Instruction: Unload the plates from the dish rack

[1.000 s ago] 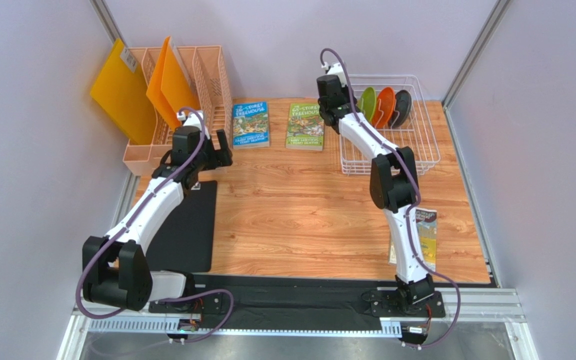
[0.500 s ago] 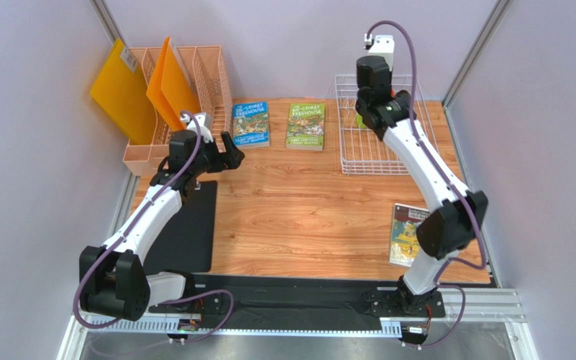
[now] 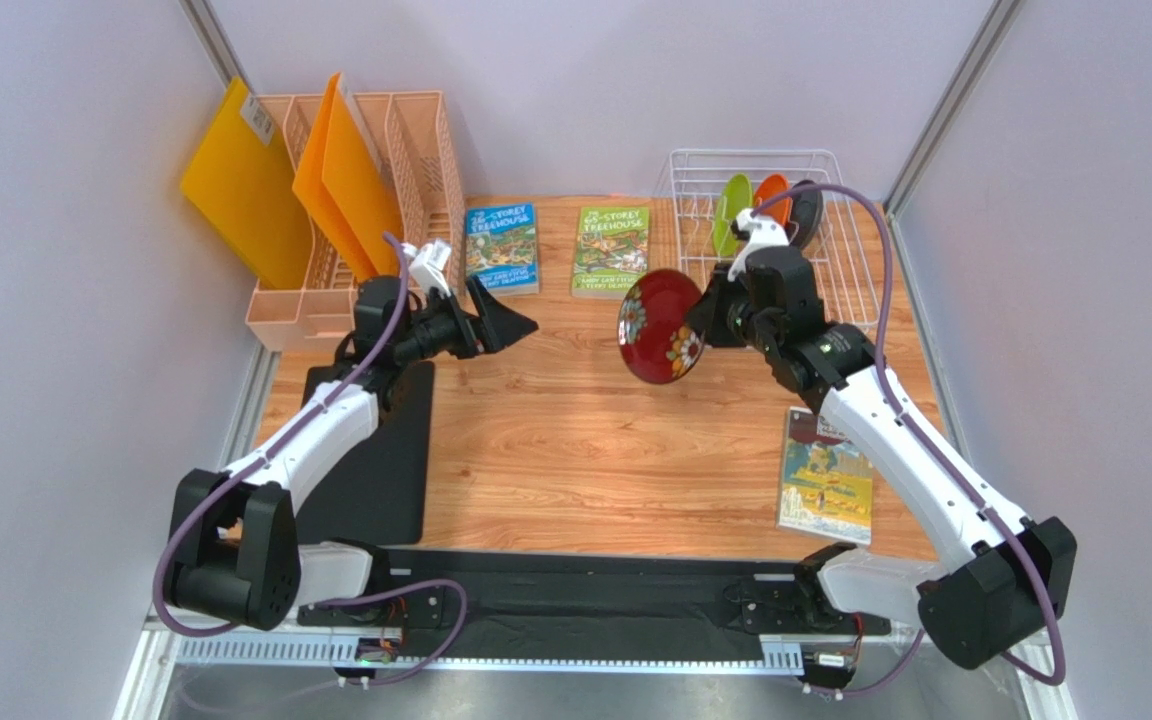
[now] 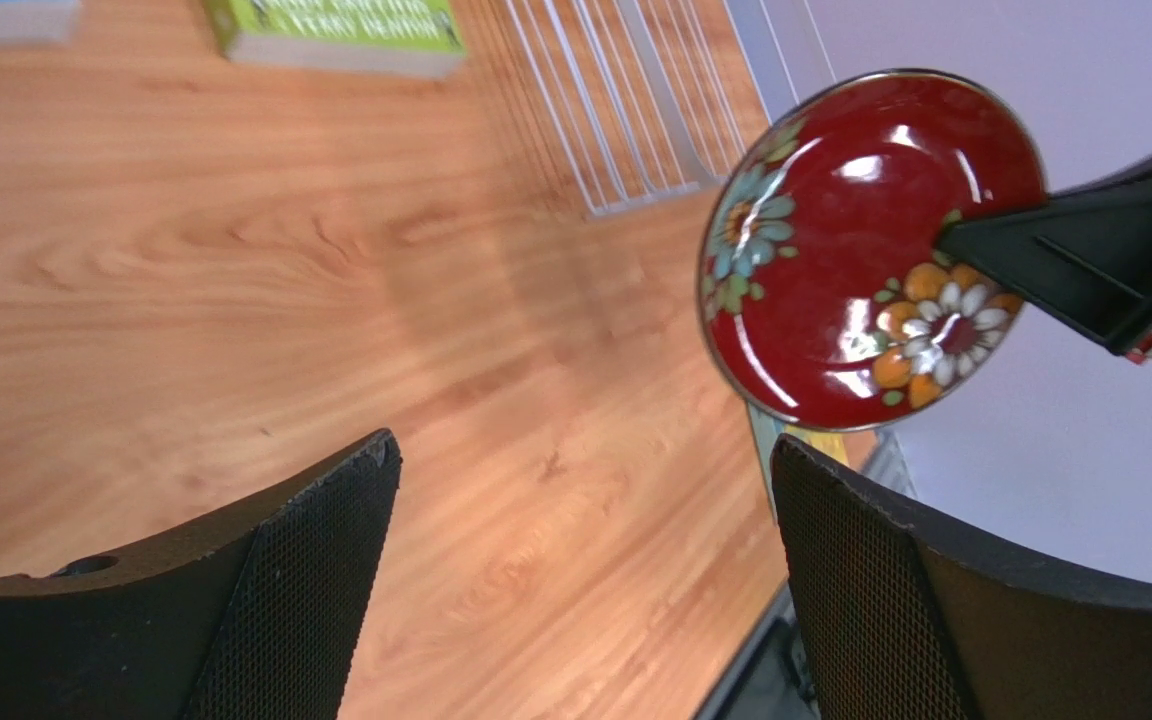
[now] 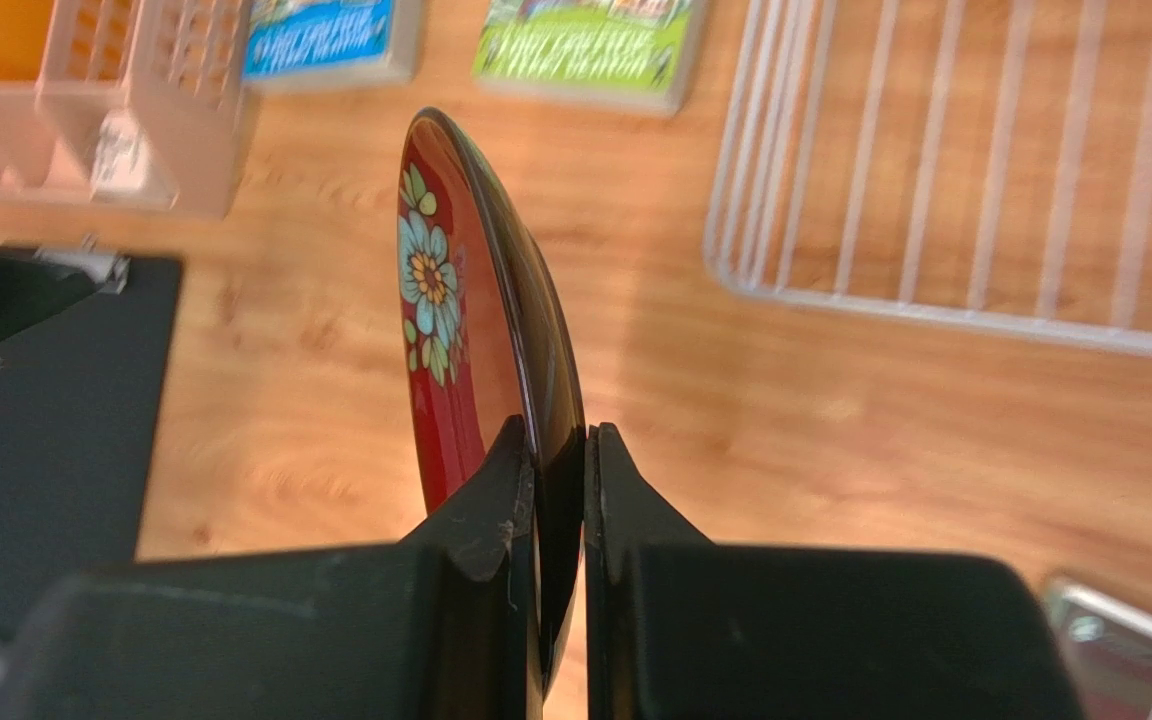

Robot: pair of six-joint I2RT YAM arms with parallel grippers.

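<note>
Wooden tabletop [image 3: 567, 435] boxed by pale lilac walls. At far left, peach slotted organiser [image 3: 387, 165] with yellow folders: no part of this job.

Next along, left gripper [image 3: 504, 320]: fingers spread wide, nothing between them, pointed across the table at the dark red floral plate [image 3: 660, 326]. Behind, two books [image 3: 503, 246] flat on the wood, well clear.

Mid-table, that plate on edge in the air, out of the rack and above bare wood, face turned toward the left arm. Right gripper [image 5: 560, 450] clamped tight on its rim, one finger on each face.

Looks like a hand-over, or else a set-down. For a hand-over:
- Bring the left fingers onto the free rim, opposite the right pinch, one pad per face.
- Line up the open gap with the plate's edge first; glossy glaze, thin rim, likely to pivot if caught off-centre.
- Close fully before loosening the right side.
- Stay away from the right fingers to avoid a knock.

For a set-down, tip the plate flat just above the wood before opening.

At right, dish rack [image 3: 853, 263] with green plate [image 3: 729, 210], orange plate [image 3: 772, 195] and dark plate [image 3: 805, 207] upright at its rear, yet to unload.
</note>
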